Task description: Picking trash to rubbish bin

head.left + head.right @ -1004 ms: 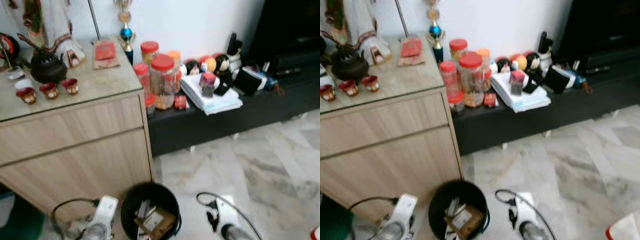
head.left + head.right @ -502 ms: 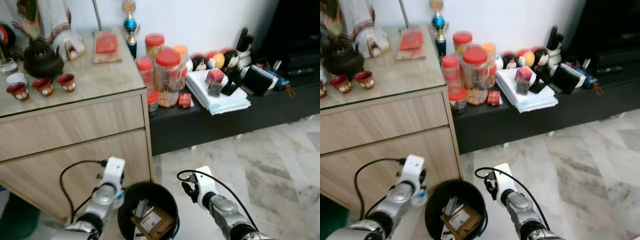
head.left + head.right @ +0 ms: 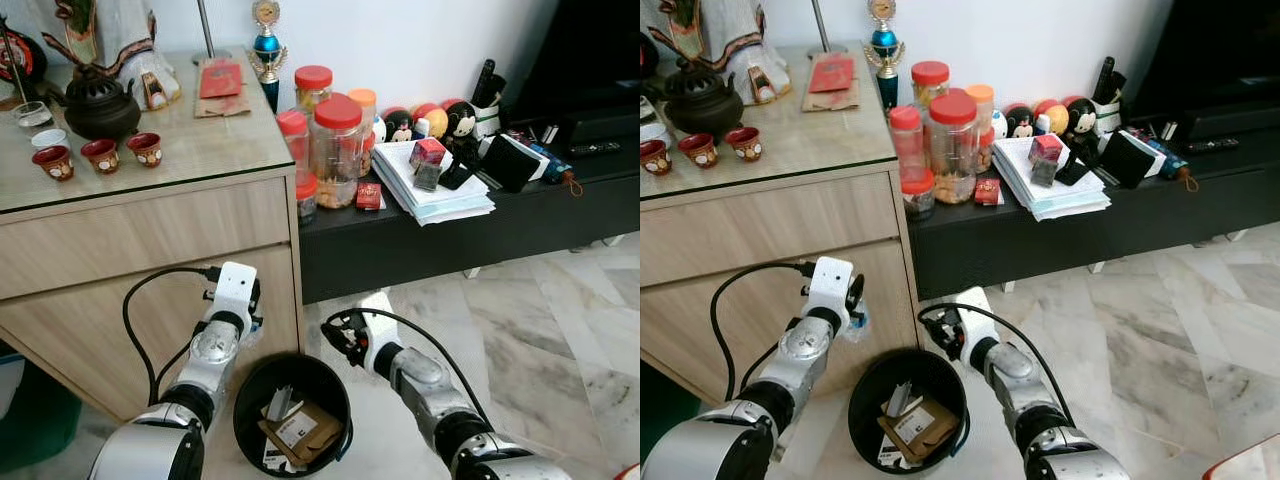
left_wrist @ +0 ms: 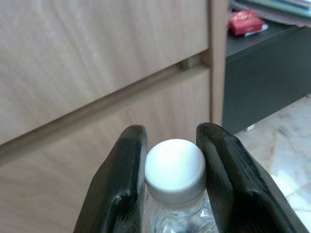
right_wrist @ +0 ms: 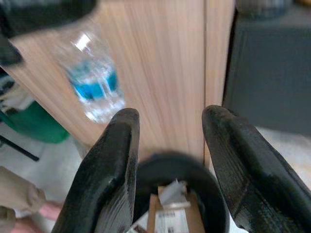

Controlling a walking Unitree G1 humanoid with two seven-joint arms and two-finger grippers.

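My left gripper [image 4: 170,167] is clamped on a clear plastic bottle [image 5: 92,80] at the neck, fingers [image 4: 119,179] either side of its white cap [image 4: 174,167], and I hold it beside the wooden cabinet [image 3: 150,240], just up and left of the black bin [image 3: 250,385], so it only needs to swing right before dropping. The bin already holds a cardboard box [image 3: 298,432] and paper scraps. My right gripper [image 5: 167,160] hangs spread wide and empty over the bin's right rim, probably there to steady or guide.
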